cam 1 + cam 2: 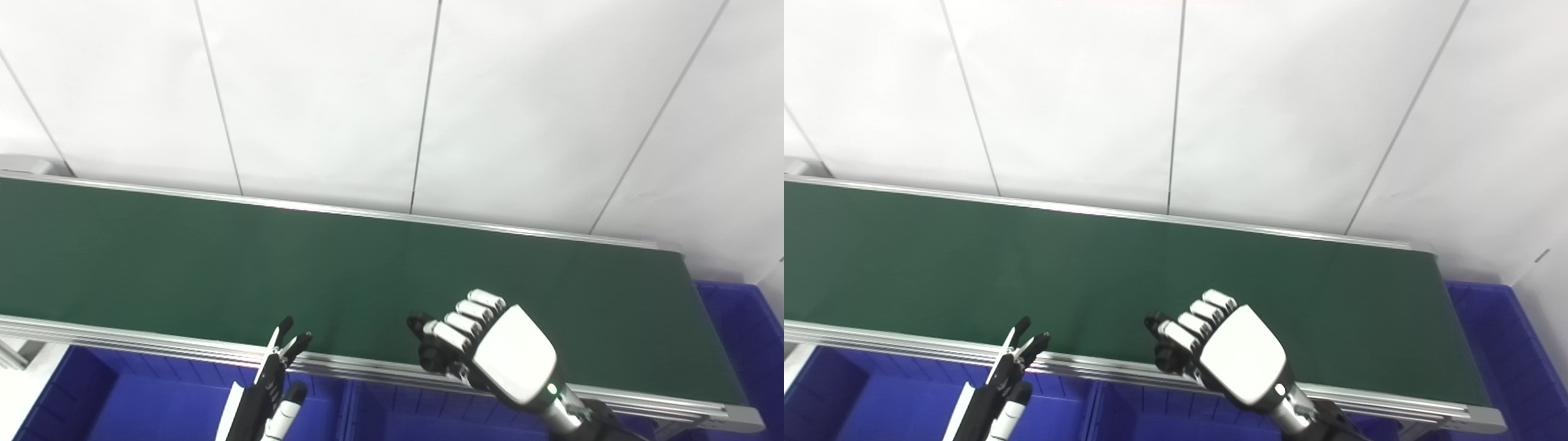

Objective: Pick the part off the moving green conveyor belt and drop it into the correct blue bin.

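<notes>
The green conveyor belt [257, 263] runs across the picture from left to right, and I see no part on it. My right hand [484, 352] hovers over the belt's near edge, back turned to me, with its fingers curled in toward the thumb. Its palm is hidden and nothing shows in it. My left hand [275, 380] is low at the bottom, just in front of the belt's near rail, fingers [288, 343] stretched apart and empty. Blue bins [153, 404] lie below the near rail.
The aluminium near rail [184, 349] separates the belt from the bins. Another blue bin [747, 343] sits past the belt's right end. A white panelled wall [392, 98] rises behind the belt.
</notes>
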You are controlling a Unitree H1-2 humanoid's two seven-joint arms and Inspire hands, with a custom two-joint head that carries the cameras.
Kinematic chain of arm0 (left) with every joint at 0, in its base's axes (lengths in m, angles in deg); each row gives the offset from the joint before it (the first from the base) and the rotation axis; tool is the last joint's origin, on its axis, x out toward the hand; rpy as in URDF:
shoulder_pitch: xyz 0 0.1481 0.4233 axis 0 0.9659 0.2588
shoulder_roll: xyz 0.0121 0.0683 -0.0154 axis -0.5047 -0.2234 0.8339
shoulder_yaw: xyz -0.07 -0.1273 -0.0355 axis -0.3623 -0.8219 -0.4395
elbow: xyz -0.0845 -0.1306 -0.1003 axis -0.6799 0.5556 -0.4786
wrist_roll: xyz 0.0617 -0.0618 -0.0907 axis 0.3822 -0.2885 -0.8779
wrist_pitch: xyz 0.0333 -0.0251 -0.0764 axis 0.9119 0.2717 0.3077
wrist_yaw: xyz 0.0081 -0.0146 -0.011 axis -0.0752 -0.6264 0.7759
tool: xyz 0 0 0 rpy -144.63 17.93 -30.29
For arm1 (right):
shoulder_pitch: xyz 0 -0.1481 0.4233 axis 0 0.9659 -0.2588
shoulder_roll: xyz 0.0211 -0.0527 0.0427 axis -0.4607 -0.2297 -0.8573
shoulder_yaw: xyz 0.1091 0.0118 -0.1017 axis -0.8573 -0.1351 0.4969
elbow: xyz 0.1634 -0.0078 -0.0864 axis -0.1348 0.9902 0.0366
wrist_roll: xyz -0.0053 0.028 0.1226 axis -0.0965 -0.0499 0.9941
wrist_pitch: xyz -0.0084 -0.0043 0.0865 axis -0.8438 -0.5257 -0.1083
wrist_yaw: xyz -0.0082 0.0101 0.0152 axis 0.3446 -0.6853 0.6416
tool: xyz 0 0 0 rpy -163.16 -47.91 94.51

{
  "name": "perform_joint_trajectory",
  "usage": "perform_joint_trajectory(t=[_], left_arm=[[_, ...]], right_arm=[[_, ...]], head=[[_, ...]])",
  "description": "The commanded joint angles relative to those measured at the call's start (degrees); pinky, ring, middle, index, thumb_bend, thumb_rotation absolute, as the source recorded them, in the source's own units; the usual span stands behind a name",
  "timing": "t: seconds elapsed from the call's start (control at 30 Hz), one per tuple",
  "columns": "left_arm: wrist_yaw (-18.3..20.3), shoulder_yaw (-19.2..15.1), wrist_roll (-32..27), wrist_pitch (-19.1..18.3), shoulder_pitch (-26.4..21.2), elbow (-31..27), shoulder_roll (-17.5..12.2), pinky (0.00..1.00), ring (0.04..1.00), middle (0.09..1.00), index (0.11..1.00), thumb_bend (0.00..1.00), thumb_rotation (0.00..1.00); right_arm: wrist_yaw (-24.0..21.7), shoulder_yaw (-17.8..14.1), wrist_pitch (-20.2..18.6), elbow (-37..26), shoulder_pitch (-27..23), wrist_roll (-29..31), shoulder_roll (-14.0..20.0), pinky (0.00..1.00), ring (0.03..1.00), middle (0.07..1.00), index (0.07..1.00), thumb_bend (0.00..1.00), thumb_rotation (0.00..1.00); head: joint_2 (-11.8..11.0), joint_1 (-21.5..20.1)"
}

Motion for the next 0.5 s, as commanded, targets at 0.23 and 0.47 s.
perform_joint_trajectory(t=[0.23,0.47], left_arm=[[2.7,-2.8,-5.0,-4.8,-2.4,-3.5,-2.3,1.0,0.961,0.951,1.0,0.46,0.92],[4.0,-4.0,-7.6,-7.3,-4.2,-2.9,-3.4,1.0,0.962,0.957,1.0,0.53,0.89]], right_arm=[[-3.0,-2.0,2.5,-9.0,6.6,-0.3,1.7,0.25,0.259,0.347,0.481,0.52,0.15],[-4.5,-2.0,3.5,-9.6,8.6,-1.2,0.8,0.23,0.234,0.296,0.48,0.52,0.15]], head=[[7.0,-5.5],[9.5,-6.4]])
